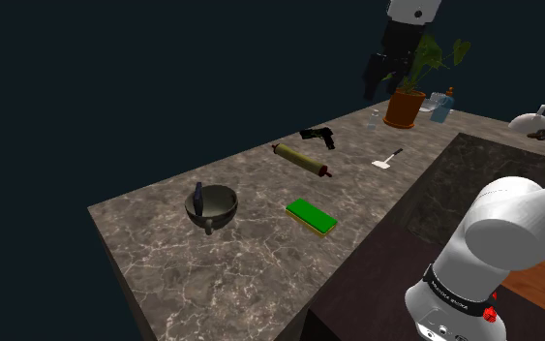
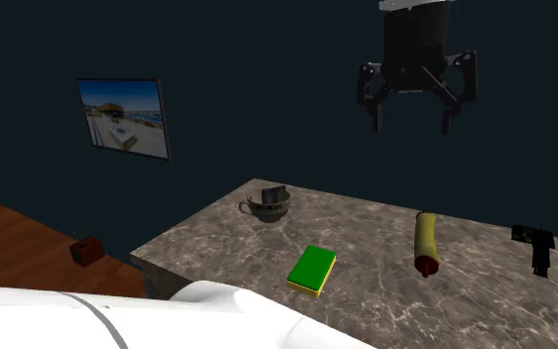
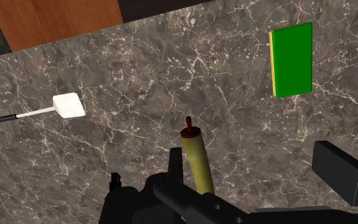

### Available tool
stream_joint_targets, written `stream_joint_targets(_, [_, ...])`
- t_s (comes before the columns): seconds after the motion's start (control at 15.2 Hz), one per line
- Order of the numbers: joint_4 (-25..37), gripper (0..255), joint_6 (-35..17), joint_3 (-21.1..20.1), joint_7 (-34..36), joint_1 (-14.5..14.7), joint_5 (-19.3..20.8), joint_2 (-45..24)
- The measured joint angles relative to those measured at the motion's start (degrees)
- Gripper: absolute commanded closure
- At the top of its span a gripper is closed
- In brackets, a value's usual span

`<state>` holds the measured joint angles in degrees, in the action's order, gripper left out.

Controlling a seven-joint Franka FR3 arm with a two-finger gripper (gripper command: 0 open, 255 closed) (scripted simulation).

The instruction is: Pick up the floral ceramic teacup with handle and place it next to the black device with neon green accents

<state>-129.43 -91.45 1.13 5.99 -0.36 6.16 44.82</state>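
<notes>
A clean pick means carrying the claw (image 2: 411,121) over the rolling pin (image 1: 302,161) and green sponge (image 1: 311,215), then dropping straight onto the rim of the dark grey teacup (image 1: 210,206) near the surface's (image 1: 164,262) end corner. The claw hangs high, spread wide, empty. The black device (image 1: 318,137) lies along the far edge.
</notes>
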Motion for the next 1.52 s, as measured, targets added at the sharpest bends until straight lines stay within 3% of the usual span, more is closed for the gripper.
stream_joint_targets(0.2, [-0.38, 0, -1.18, -1.44, 1.52, 0.45, -0.65, -1.09])
stream_joint_targets(0.73, [-0.96, 0, -7.46, -9.83, 10.29, 2.82, -3.61, -8.39])
stream_joint_targets(1.12, [0.43, 0, -12.74, -16.34, 17.44, 4.18, -4.36, -16.35])
stream_joint_targets(1.52, [5.66, 0, -16.7, -22.36, 24.73, 4.69, -2.49, -27.25])
